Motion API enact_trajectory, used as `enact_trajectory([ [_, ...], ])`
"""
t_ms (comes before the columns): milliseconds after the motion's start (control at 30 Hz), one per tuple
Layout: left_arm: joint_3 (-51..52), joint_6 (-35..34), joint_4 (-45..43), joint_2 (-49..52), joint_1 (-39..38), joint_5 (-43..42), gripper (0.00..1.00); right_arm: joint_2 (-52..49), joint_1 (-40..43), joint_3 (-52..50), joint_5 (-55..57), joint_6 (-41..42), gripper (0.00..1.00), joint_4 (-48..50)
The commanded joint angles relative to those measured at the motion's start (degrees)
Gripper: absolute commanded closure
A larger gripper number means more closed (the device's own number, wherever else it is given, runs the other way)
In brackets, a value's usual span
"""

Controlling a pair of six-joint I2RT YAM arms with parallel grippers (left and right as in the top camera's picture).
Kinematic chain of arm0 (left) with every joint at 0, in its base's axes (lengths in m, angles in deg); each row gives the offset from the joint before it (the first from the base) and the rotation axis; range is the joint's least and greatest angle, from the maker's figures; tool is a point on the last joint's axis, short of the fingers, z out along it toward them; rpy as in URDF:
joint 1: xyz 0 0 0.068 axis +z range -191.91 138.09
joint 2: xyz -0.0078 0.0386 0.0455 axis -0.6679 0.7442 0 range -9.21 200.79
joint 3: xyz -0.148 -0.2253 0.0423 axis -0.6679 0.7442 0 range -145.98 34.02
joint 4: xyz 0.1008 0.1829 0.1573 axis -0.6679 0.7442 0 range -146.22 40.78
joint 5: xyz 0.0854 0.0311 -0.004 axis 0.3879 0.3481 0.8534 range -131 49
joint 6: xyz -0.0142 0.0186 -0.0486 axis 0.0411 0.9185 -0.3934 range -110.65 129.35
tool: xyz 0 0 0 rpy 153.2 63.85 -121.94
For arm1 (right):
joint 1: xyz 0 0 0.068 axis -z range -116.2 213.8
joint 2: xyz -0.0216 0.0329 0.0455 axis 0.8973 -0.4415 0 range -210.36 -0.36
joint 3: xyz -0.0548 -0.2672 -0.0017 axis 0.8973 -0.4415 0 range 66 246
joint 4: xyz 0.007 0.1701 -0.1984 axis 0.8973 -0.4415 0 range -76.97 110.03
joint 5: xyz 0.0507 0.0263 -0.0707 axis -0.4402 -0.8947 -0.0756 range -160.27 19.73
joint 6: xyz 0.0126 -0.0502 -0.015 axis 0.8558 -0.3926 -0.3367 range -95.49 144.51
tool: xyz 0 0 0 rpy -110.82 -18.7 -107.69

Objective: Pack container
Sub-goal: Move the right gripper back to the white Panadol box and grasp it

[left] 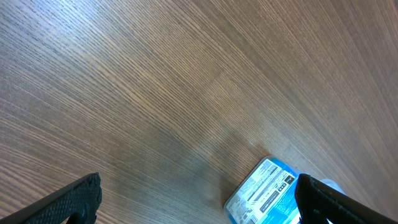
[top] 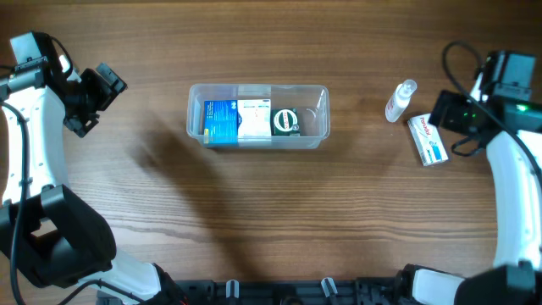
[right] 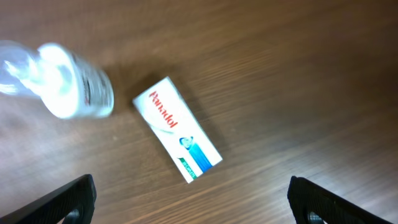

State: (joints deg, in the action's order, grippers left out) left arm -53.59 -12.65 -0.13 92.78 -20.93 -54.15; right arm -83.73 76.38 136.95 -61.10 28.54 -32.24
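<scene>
- Table [top: 254,212]: wood-grain top with fine straight grain, smooth, low satin sheen.
- Container [top: 315,91]: clear plastic, smooth and glossy, bright glints on the walls.
- Bottle [right: 68,87]: white plastic with a clear cap.
- White box [right: 177,129]: printed card, smooth, faint sheen.
- Blue box [top: 221,121]: printed card, smooth.
- Right arm [top: 512,186]: smooth white plastic casing.

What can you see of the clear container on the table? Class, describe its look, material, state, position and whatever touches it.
The container is a clear plastic tub, rectangular with rounded corners and a rim, open on top, no lid in view. It stands upright near the middle of the wooden table, long side running left to right. Inside lie a blue box, a white box and a dark green and white item; its right end is bare. Nothing else touches it.
</scene>
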Motion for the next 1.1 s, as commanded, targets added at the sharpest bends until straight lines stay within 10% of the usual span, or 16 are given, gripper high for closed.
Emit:
enact_trajectory([
  [0, -0.9, -0.8, -0.2, -0.9, 0.2, 0.4, 0.0, -4.7, 0.2, -4.2, -2.8, -8.8, 0.0, 3.3],
  [1067, -0.9, -0.8, -0.2, -0.9, 0.2, 0.4, 0.0, -22.9, 1.0, -8.7, -5.2, -10.4, 0.02, 16.3],
])
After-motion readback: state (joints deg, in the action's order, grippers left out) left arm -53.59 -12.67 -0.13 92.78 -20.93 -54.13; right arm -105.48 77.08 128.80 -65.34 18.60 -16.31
